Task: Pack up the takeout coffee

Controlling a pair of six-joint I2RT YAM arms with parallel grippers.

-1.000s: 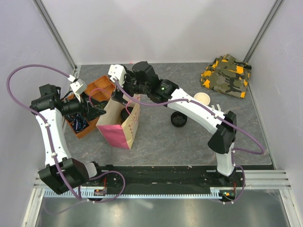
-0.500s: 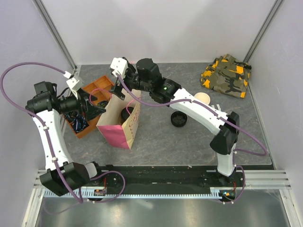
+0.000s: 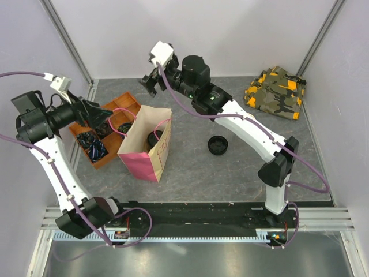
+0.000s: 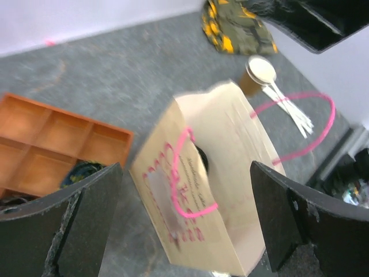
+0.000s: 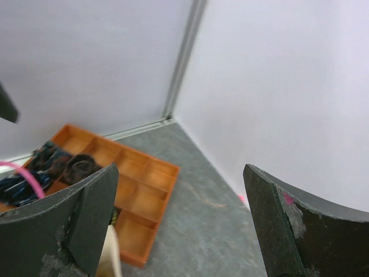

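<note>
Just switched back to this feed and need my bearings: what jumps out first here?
The tan paper bag with pink handles stands open mid-table, the takeout coffee with its black lid down inside. The left end effector and right end effector hover open and empty near it. An orange tray sits to its left, a loose black lid to its right.

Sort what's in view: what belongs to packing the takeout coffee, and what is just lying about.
For the job: takeout coffee, its black lid showing inside the paper bag.
Lying about: loose black lid, lidless cup, white sticks beside it, orange tray, camouflage cloth.
</note>
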